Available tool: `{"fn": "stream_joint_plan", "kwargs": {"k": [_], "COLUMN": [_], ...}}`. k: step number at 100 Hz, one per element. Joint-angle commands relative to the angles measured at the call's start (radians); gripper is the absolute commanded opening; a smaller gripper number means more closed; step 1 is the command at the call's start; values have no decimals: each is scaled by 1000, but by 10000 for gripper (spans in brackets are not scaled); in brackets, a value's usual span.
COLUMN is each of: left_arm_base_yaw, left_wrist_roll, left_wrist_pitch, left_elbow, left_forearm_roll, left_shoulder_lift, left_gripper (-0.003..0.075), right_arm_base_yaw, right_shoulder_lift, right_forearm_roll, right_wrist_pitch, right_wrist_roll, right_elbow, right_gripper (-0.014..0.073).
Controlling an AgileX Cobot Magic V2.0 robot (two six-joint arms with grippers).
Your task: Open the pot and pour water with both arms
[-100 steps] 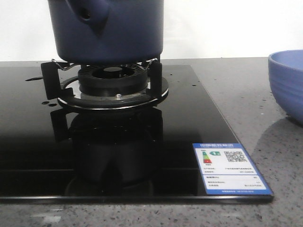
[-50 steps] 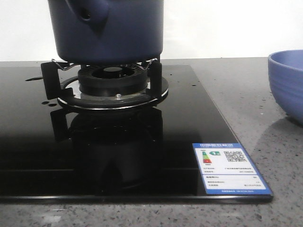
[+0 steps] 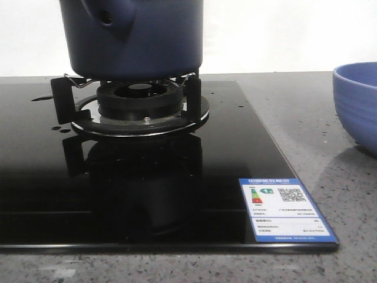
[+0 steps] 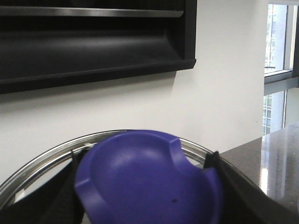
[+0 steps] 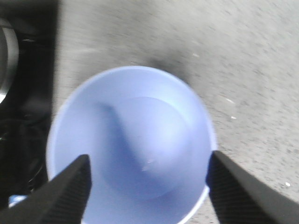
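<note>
Navy-blue smooth round pot [image 3: 132, 38] sits upper left; my left gripper [image 4: 145, 186] grips its purple knobbed lid [image 4: 147, 179], right gripper [image 5: 147, 186] spread over the periwinkle bowl [image 5: 131, 144]. Pouring comes next, I judge.

Front view low, close to pot [image 3: 132, 38] — right wrist straight above bowl [image 5: 133, 144].

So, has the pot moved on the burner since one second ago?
No. The pot sits at the same spot over the burner stand, which stays fixed on the cooktop.
</note>
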Motion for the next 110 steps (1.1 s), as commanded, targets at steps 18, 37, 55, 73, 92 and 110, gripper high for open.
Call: {"fn": "stream_joint_plan", "kwargs": {"k": [18, 37, 55, 73, 92, 110], "left_arm_base_yaw": [-39, -46, -58, -82, -82, -82], "left_wrist_roll": [-9, -9, -9, -9, -9, -9], "left_wrist_pitch": [-24, -38, -51, -83, -93, -93], "left_elbow": [-32, -32, -32, -32, -32, -32], "left_forearm_roll": [-56, -56, -56, -56, -56, -56], "left_shoulder_lift": [-11, -11, -11, -11, -11, -11], "left_gripper": [242, 242, 242, 242, 242, 242], "right_arm_base_yaw": [-70, -76, -76, -76, -76, -76], "right_shoulder_lift": [61, 75, 79, 106, 120, 120], "right_forearm_roll": [-73, -75, -44, 14, 71, 82], "right_wrist_pitch": [-20, -74, -168, -219, -243, -250], "right_wrist_roll": [32, 48, 48, 48, 48, 45], "right_elbow": [-28, 66, 188, 269, 283, 283], "right_gripper": [419, 419, 419, 417, 244, -18]}}
